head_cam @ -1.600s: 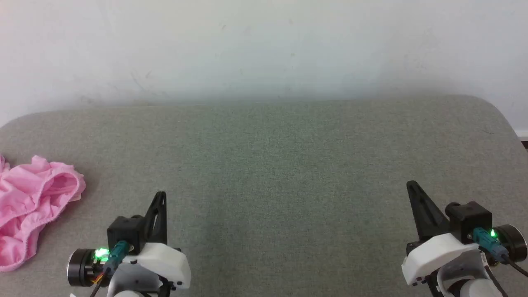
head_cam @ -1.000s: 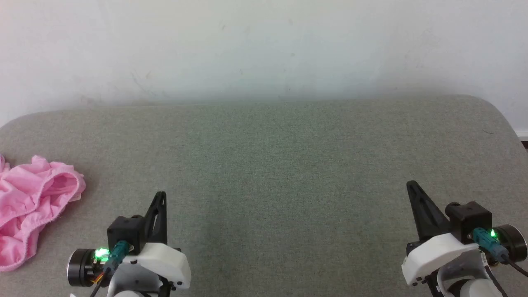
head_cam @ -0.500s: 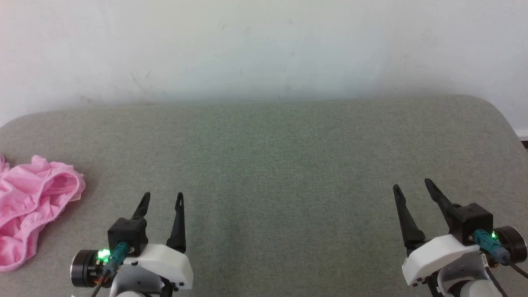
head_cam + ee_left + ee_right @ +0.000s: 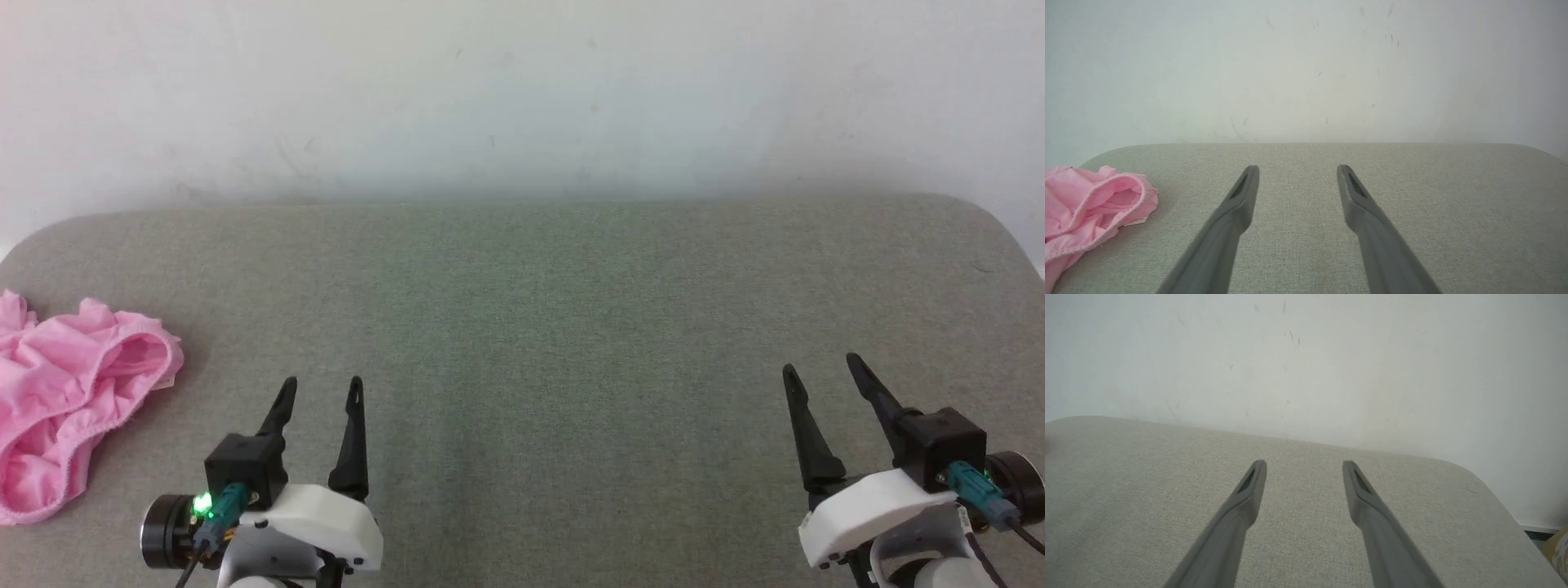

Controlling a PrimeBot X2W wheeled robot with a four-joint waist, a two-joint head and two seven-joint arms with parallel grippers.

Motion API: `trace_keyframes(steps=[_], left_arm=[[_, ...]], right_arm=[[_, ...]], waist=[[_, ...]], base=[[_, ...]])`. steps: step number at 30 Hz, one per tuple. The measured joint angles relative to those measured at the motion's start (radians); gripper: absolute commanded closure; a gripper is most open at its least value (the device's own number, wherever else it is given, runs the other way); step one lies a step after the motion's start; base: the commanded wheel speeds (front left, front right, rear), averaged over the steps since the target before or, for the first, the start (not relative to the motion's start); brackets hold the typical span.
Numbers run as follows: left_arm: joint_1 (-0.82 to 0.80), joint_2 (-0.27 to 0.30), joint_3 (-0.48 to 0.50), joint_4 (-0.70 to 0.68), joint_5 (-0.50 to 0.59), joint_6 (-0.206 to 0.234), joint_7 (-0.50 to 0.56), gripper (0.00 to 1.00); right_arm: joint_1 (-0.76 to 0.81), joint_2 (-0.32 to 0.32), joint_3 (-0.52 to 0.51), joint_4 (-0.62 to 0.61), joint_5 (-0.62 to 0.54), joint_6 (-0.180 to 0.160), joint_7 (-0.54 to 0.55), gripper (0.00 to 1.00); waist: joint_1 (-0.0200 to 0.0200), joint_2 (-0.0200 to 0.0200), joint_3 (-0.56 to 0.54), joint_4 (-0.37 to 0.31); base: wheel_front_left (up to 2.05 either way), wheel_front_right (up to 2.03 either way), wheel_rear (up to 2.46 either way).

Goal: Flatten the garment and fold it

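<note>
Both grippers, shut a second ago, now stand with their fingers parted, and the head camera has tipped slightly, so the whole scene sits a little differently in the frame. The left gripper (image 4: 322, 382) hovers well above the near left part of a grey cushion (image 4: 522, 327), its two dark fingers spread with only bare cloth between them. The right gripper (image 4: 819, 364) is likewise open and empty at the near right, well apart from its partner. The pink garment (image 4: 73, 392) lies crumpled at the cushion's far left edge, partly cut off by the frame, to the left of the left gripper and touching neither. Its gathered elastic edge (image 4: 1126, 179) curls upward, and a small white label (image 4: 1135, 221) peeks out beneath it. A pale, scuffed wall (image 4: 522, 98) rises behind the cushion.
</note>
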Motion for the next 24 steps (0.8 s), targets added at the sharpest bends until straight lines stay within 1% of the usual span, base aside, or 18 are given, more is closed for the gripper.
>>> trace_keyframes(steps=[11,24], left_arm=[[-0.001,0.0,0.017,-0.004,-0.033,0.0,-0.024,0.0],[-0.004,0.0,0.033,-0.004,-0.067,0.001,-0.049,0.0]], right_arm=[[0.008,0.0,0.0,-0.005,0.007,0.0,-0.02,0.0],[0.011,0.0,0.005,-0.019,0.009,0.0,-0.035,0.0]], waist=[[0.0,0.0,-0.004,0.054],[0.0,0.0,0.001,0.156]], base=[[0.0,0.0,0.0],[0.0,0.0,0.0]])
